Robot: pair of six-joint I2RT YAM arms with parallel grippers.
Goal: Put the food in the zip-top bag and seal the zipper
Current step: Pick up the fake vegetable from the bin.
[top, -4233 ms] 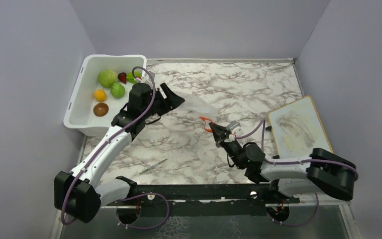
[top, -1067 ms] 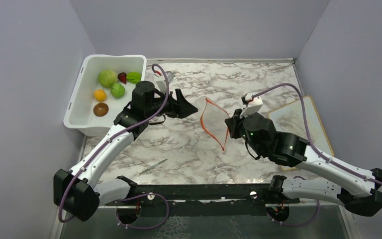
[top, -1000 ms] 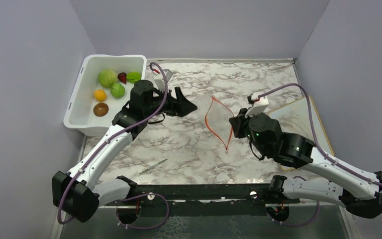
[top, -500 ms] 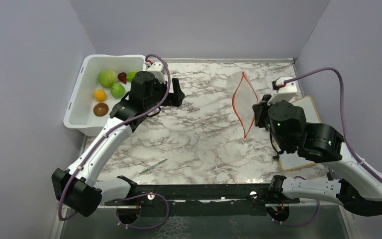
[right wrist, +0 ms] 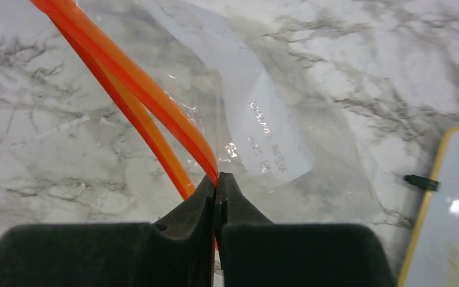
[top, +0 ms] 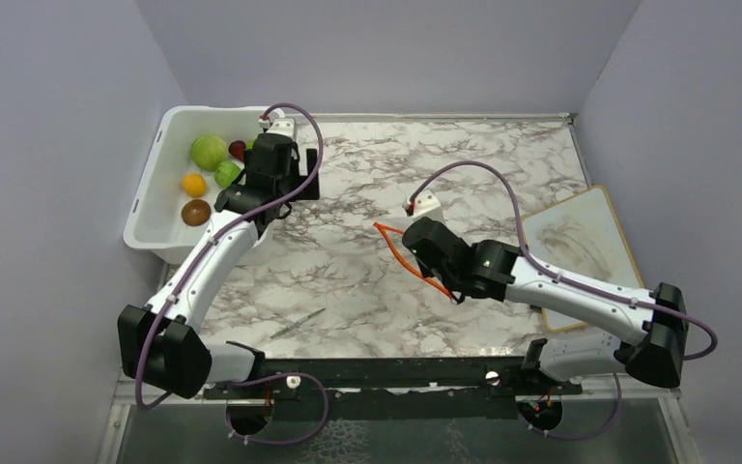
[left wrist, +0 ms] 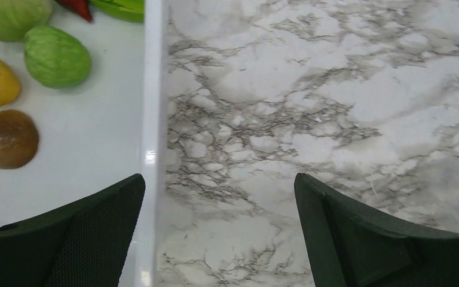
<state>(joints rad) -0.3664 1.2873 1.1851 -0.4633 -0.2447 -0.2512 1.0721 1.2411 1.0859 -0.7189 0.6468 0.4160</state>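
the zip-top bag (right wrist: 329,125) hangs low over the marble table (right wrist: 406,54). its zipper (right wrist: 149,101) is pinched at 1 edge between the tightly closed fingers of the right gripper (right wrist: 217,179), and the clear body and white label (right wrist: 269,137) spread just ahead of those fingers. half a second ago this arm held the bag high and far to the right; now it has swung down toward the table's middle. the left gripper (left wrist: 220,179) has widened to its full spread and holds nothing, straddling the rim of the white tub (left wrist: 153,119). the food (left wrist: 57,57) lies in the tub, ahead and left of its left finger. nothing is bagged yet; a first pick looks likely next.
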